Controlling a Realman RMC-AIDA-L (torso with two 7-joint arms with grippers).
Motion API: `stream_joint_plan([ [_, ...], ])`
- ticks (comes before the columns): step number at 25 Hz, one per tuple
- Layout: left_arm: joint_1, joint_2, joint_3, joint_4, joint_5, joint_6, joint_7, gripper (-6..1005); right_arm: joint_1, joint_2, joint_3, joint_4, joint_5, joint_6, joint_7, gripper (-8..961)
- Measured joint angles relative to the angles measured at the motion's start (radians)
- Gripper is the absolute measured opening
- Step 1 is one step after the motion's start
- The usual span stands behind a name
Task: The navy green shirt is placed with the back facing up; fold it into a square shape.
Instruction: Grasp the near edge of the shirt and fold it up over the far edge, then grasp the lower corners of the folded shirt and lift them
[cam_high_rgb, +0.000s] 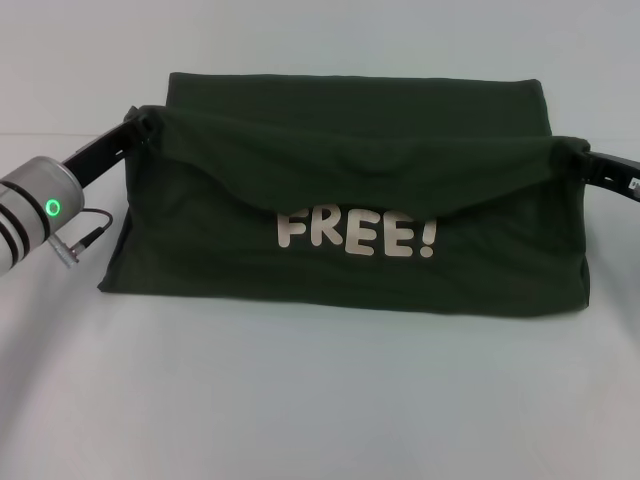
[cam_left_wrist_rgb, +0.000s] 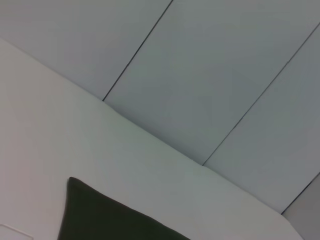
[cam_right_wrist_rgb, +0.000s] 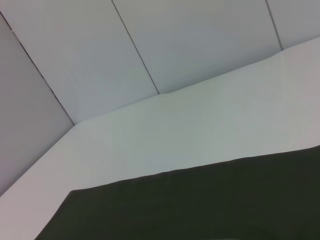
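The navy green shirt (cam_high_rgb: 340, 285) is held up off the white table by two corners, and the layer below its lifted flap shows the cream letters "FREE!" (cam_high_rgb: 356, 233). My left gripper (cam_high_rgb: 150, 124) pinches the shirt's upper left corner. My right gripper (cam_high_rgb: 573, 152) pinches the upper right corner. The fabric sags between them, and a flat part of the shirt lies behind on the table. A dark corner of the shirt (cam_left_wrist_rgb: 110, 222) shows in the left wrist view, and a wide strip of the shirt (cam_right_wrist_rgb: 200, 205) in the right wrist view.
The white table (cam_high_rgb: 300, 400) stretches in front of the shirt and to both sides. Behind it, a pale panelled wall (cam_right_wrist_rgb: 190, 40) with dark seams rises from the table's far edge.
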Motion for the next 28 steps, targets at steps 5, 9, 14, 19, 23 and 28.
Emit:
stream_joint_plan([
  [5,-0.014,-0.002,0.002,-0.030,-0.005,-0.041,0.003,44,0.011,0.000,-0.013,0.010,0.000,0.030,-0.001,87],
  [9,-0.028,-0.003,0.003,-0.065,-0.026,-0.089,0.024,56,0.019,0.003,-0.047,0.023,-0.001,0.074,-0.002,107],
  [14,-0.028,-0.003,0.000,-0.095,-0.092,-0.128,0.063,115,0.024,0.003,-0.071,0.041,-0.004,0.107,0.000,131],
  [19,-0.007,-0.003,-0.011,-0.098,-0.108,-0.137,0.065,363,0.009,0.001,-0.082,0.041,-0.002,0.104,0.018,330],
  [23,0.030,0.011,0.027,-0.085,-0.084,-0.080,0.001,555,-0.020,-0.007,-0.078,0.029,0.000,0.027,0.036,527],
  [28,0.102,0.045,0.066,-0.016,0.047,0.131,-0.184,648,-0.071,-0.035,-0.078,0.027,0.000,-0.156,0.046,739],
])
